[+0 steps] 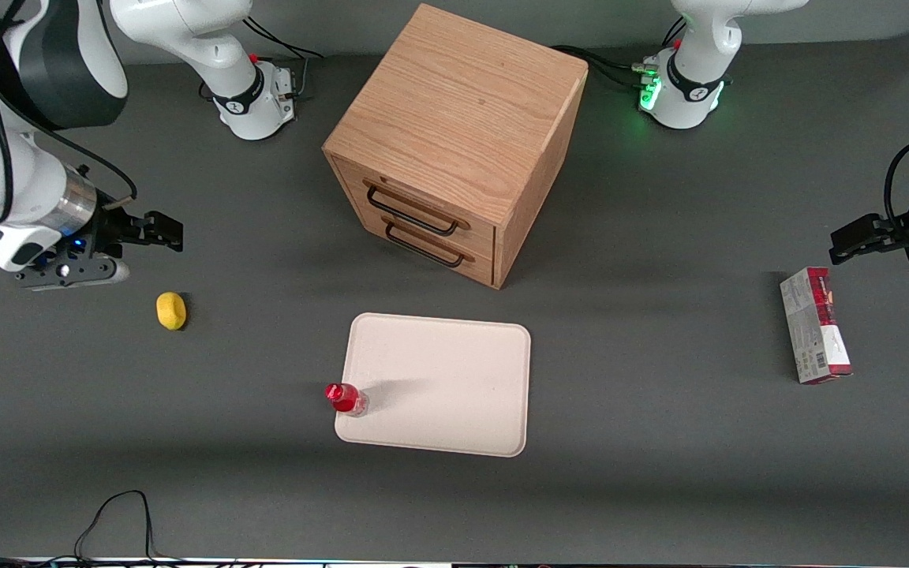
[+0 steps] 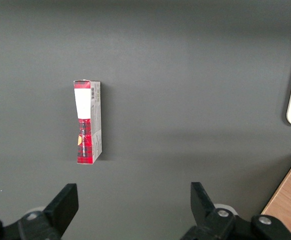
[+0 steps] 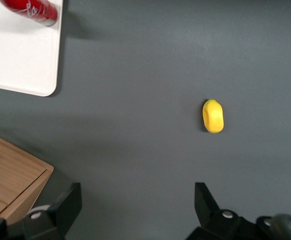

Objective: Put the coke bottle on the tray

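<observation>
The coke bottle (image 1: 346, 398) is small and red with a red cap and stands upright on the tray's (image 1: 454, 379) edge nearest the working arm. The tray is a flat cream rectangle in front of the drawer cabinet. In the right wrist view the coke bottle (image 3: 31, 11) shows on the tray (image 3: 15, 60) corner. My gripper (image 1: 156, 230) hangs open over the bare table toward the working arm's end, well away from the bottle, with nothing between its fingers (image 3: 65, 202).
A yellow lemon-like lump (image 1: 171, 310) lies on the table near my gripper. A wooden two-drawer cabinet (image 1: 454, 142) stands farther from the front camera than the tray. A red-and-grey carton (image 1: 815, 325) lies toward the parked arm's end. A black cable (image 1: 119, 513) loops at the front edge.
</observation>
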